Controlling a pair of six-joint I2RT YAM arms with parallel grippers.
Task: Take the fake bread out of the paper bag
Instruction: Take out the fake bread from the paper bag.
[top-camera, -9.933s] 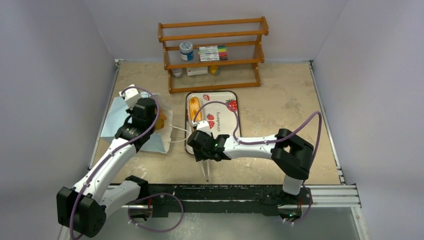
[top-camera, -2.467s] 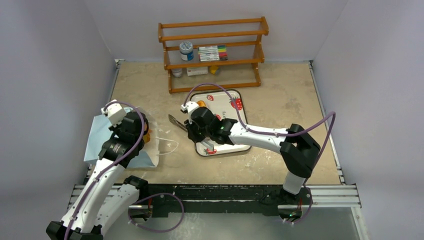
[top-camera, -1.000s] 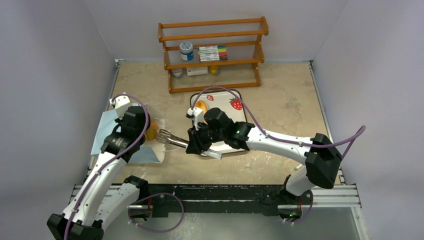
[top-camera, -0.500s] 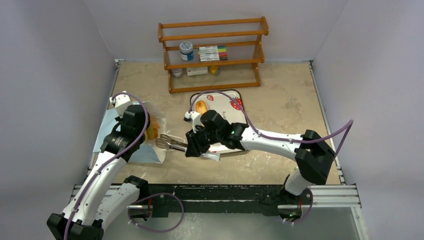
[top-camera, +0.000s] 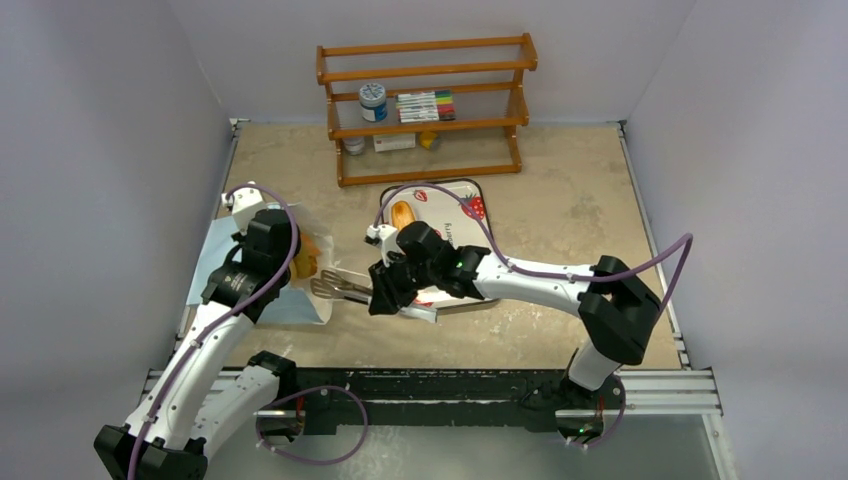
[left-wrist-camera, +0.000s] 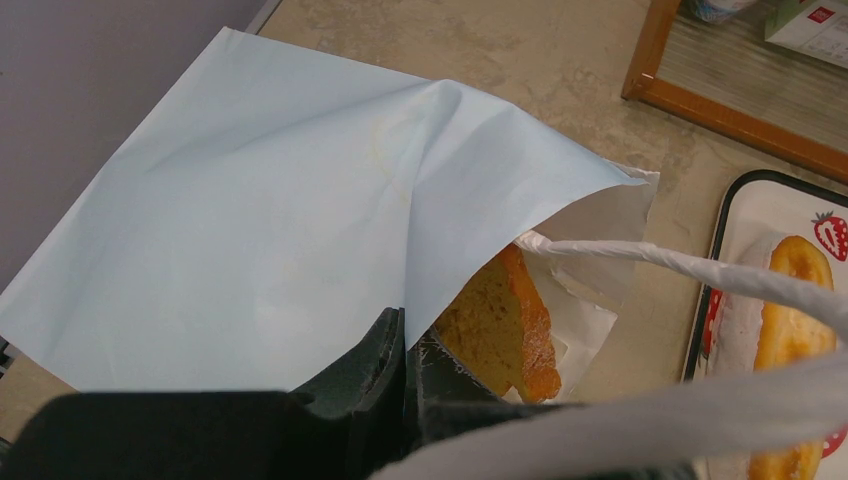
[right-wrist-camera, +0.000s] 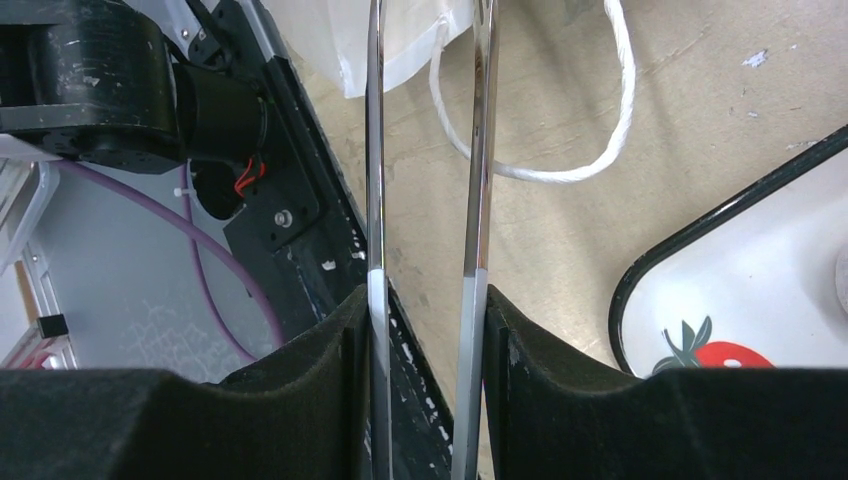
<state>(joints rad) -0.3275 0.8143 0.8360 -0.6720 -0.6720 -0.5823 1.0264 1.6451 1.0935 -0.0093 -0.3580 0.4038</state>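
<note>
The light blue paper bag (top-camera: 222, 262) lies at the left with its mouth facing right. My left gripper (top-camera: 284, 262) is shut on its upper edge and holds the mouth open, as the left wrist view (left-wrist-camera: 405, 345) shows. An orange-brown bread piece (left-wrist-camera: 505, 325) sits inside the mouth and also shows from the top view (top-camera: 306, 249). My right gripper (top-camera: 386, 290) is shut on metal tongs (top-camera: 338, 287). The tongs' tips are open just right of the bag mouth. The tongs' two arms (right-wrist-camera: 375, 150) run forward from the right gripper (right-wrist-camera: 425, 330). A long golden loaf (top-camera: 402, 213) lies on the tray.
The strawberry-print tray (top-camera: 472, 192) sits behind my right arm; its rim shows in the wrist views (left-wrist-camera: 722, 230) (right-wrist-camera: 700, 225). The bag's white cord handle (right-wrist-camera: 560, 172) lies on the table under the tongs. A wooden shelf (top-camera: 425, 100) with markers and jars stands at the back.
My right gripper has swung the tongs from the tray to the bag mouth, drifting slightly left over the last second. My left gripper keeps holding the bag's edge.
</note>
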